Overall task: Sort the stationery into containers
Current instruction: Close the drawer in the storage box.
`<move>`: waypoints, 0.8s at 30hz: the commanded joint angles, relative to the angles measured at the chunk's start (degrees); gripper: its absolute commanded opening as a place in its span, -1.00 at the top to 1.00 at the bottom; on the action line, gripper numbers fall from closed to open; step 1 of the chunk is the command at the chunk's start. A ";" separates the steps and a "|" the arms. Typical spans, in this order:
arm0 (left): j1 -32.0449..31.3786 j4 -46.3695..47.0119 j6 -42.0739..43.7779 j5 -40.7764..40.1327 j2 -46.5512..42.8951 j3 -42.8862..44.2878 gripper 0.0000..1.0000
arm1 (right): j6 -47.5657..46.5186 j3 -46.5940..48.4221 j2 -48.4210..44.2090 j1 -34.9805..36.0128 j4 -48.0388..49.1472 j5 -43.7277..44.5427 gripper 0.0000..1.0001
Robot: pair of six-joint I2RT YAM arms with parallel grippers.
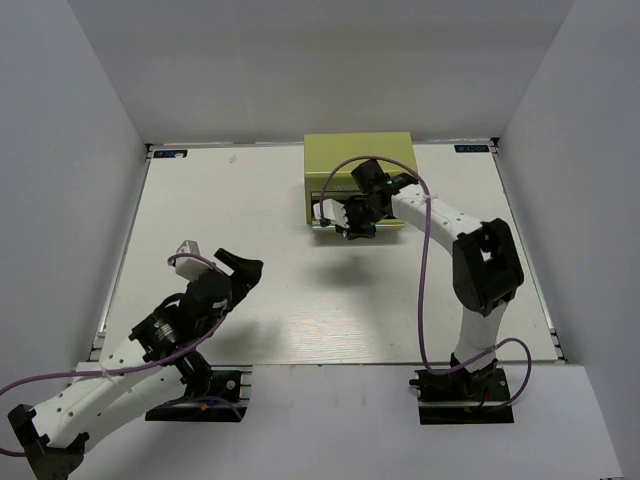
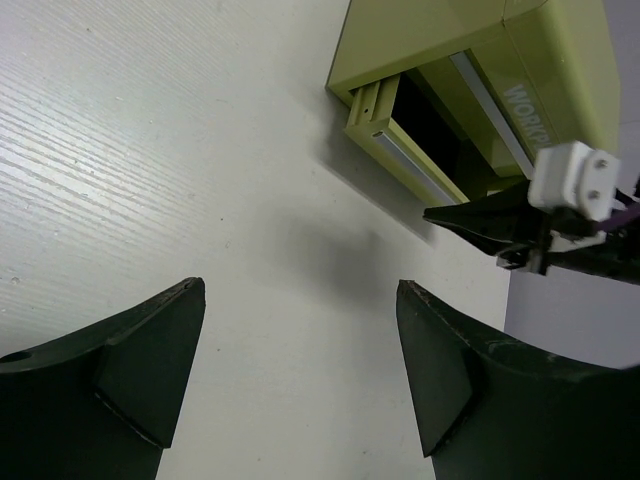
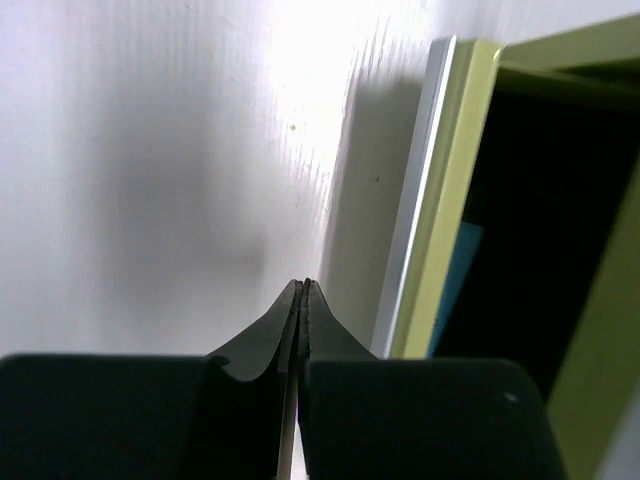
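The yellow-green chest [image 1: 358, 165] stands at the back middle of the table. It also shows in the left wrist view [image 2: 440, 40], with pale lettering [image 2: 527, 112] and one drawer [image 2: 400, 150] pulled out. My right gripper [image 1: 352, 230] is shut and empty, just in front of the open drawer's front [image 3: 425, 200]; it also shows in the left wrist view [image 2: 440, 213] and its own view [image 3: 303, 285]. A teal-blue patch [image 3: 455, 285] shows inside the drawer; I cannot tell what it is. No sticks show on the table. My left gripper [image 1: 245, 268] is open and empty above the table's left part [image 2: 300, 300].
White walls enclose the table on the left, back and right. The right arm's elbow [image 1: 487, 265] stands over the right side of the table. A purple cable [image 1: 425, 270] loops along the right arm.
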 commanded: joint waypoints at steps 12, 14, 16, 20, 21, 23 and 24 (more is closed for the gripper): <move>0.13 0.70 0.47 0.27 0.48 -0.21 -0.77 | 14.27 -5.03 2.84 0.36 29.08 23.27 1.00; 0.13 1.32 0.47 0.27 1.00 -0.21 -0.80 | 14.82 -5.75 3.19 0.36 32.61 27.52 1.00; 0.13 1.84 0.47 0.27 1.53 -0.21 -0.80 | 14.82 -5.75 4.24 0.36 34.65 31.04 1.00; 0.13 1.85 1.00 0.27 2.24 -0.21 -0.82 | 14.99 -6.28 5.12 0.27 38.69 34.55 1.00; 0.13 2.37 1.00 0.27 2.85 0.31 -0.82 | 14.90 -7.06 5.21 0.44 40.44 35.78 1.00; 0.13 2.37 1.52 0.27 2.85 0.31 -0.82 | 14.99 -7.86 5.39 0.44 44.21 37.80 1.00; 0.13 2.37 1.52 0.27 2.85 0.31 -0.82 | 14.90 -7.86 5.56 0.36 44.67 38.16 1.00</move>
